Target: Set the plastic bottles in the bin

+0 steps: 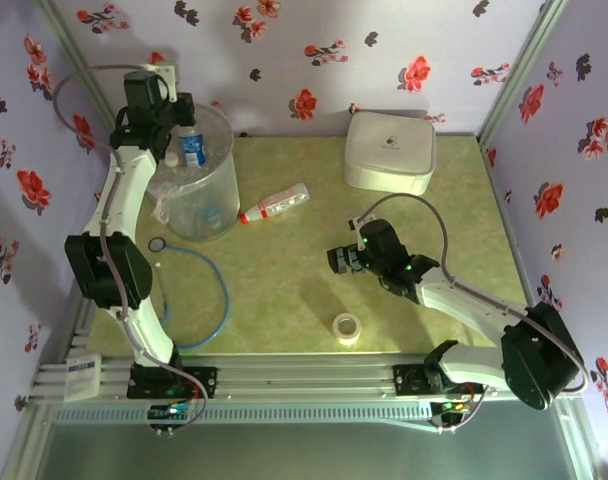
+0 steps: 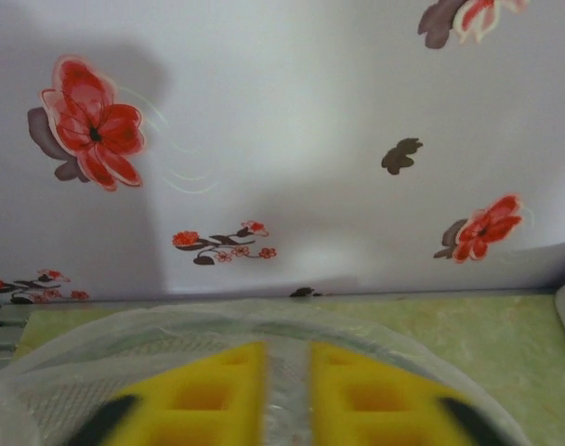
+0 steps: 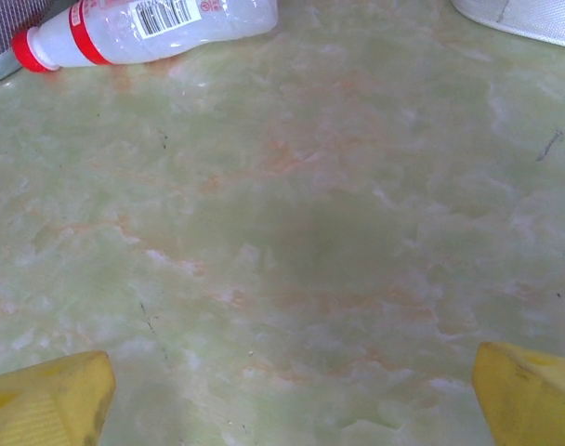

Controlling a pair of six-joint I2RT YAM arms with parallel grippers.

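Your left gripper (image 2: 285, 360) sits nearly closed over the large clear plastic bin (image 1: 222, 185), hold unclear; your right gripper (image 3: 292, 376) gapes near 1 red-capped clear bottle (image 3: 152, 23).

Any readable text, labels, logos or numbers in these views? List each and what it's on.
No text is legible.
Lying bottle: barcode and print on the label, too blurred to read.
Blue-label bottle in the bin: label too small to read.
White box: small mark on the lid, too small to read.
Tag on the rail: too small to read.
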